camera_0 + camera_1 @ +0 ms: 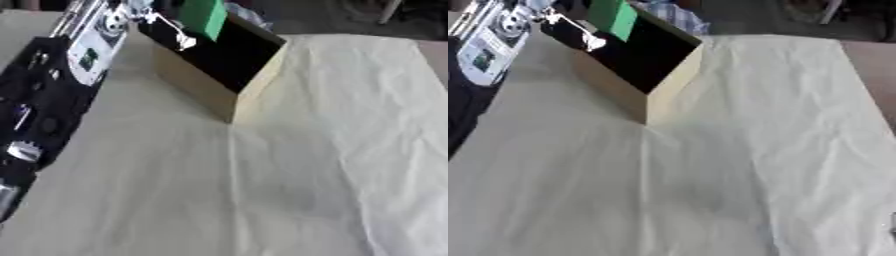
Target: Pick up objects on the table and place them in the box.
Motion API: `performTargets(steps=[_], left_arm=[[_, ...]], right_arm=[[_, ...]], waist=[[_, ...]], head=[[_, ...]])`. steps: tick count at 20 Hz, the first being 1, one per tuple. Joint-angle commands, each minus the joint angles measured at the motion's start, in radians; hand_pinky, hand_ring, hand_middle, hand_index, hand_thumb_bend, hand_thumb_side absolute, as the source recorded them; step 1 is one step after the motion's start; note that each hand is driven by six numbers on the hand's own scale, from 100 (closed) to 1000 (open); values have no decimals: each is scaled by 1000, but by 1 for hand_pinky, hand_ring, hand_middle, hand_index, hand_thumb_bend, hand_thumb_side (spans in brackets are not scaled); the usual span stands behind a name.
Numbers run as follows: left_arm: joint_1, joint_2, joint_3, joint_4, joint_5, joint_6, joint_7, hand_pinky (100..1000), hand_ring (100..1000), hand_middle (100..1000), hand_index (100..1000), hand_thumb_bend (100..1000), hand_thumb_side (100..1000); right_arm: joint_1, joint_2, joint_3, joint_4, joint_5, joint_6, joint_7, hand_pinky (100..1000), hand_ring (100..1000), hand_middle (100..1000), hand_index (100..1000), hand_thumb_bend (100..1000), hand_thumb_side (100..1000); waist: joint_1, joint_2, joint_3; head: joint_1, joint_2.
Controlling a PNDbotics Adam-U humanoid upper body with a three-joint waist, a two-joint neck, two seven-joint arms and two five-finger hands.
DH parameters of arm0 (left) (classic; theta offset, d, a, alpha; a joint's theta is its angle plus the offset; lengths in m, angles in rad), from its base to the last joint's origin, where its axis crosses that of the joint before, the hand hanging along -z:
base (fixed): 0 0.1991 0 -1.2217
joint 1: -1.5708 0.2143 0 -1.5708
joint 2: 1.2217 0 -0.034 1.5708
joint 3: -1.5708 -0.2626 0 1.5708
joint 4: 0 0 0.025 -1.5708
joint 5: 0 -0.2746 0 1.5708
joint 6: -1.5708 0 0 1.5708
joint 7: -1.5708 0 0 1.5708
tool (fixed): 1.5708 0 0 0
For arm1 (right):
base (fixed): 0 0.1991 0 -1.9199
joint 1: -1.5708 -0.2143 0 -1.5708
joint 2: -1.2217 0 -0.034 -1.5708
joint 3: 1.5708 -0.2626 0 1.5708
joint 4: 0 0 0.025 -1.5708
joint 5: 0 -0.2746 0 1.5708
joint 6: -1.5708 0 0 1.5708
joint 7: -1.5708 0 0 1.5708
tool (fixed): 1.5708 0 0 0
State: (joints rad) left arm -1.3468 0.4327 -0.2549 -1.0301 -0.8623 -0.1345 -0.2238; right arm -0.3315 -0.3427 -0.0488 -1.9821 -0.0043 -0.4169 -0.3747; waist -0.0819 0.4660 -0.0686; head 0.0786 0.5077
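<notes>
A tan box [199, 90] with a dark inside stands toward the back of the table, left of the middle, set askew. My left arm reaches in from the left edge up to it. At the box's open top my left hand [171, 31] has its pale fingers [579, 34] curled against a green block [204, 17]. The block hangs tilted over the box's dark inside, and its top is cut off by the view's edge. My right hand shows in no view.
A cream cloth [737, 150] with soft creases covers the table. Bare brown table [877, 65] shows at the right edge. Something blue-checked [674, 17] lies just behind the box, with dark floor beyond.
</notes>
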Motion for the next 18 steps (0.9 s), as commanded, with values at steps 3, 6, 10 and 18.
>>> performTargets(steps=[3, 6, 10, 18], left_arm=[[-35, -3, 8, 7, -27, -18, 28, 345, 521, 439, 505, 100, 185], [-47, -12, 7, 17, -41, -22, 40, 350, 524, 443, 510, 100, 177], [-70, -12, 10, 33, -73, -29, 55, 355, 525, 440, 510, 100, 165], [-70, -21, 6, 69, -112, -64, 22, 398, 549, 475, 547, 100, 103]], right_arm=[[-7, -2, -3, -18, -6, 5, 0, 799, 709, 589, 821, 100, 887], [-14, 5, 3, -18, -11, 8, 3, 799, 707, 585, 820, 100, 896], [-20, 8, 4, -18, -16, 10, 6, 799, 706, 585, 820, 100, 898], [-29, 15, 1, -18, -21, 13, 2, 799, 706, 585, 819, 100, 900]], waist=[[3, -14, -6], [5, 8, -10], [18, 20, -18], [35, 35, -37]], head=[[9, -18], [18, -20], [27, -23], [53, -41]])
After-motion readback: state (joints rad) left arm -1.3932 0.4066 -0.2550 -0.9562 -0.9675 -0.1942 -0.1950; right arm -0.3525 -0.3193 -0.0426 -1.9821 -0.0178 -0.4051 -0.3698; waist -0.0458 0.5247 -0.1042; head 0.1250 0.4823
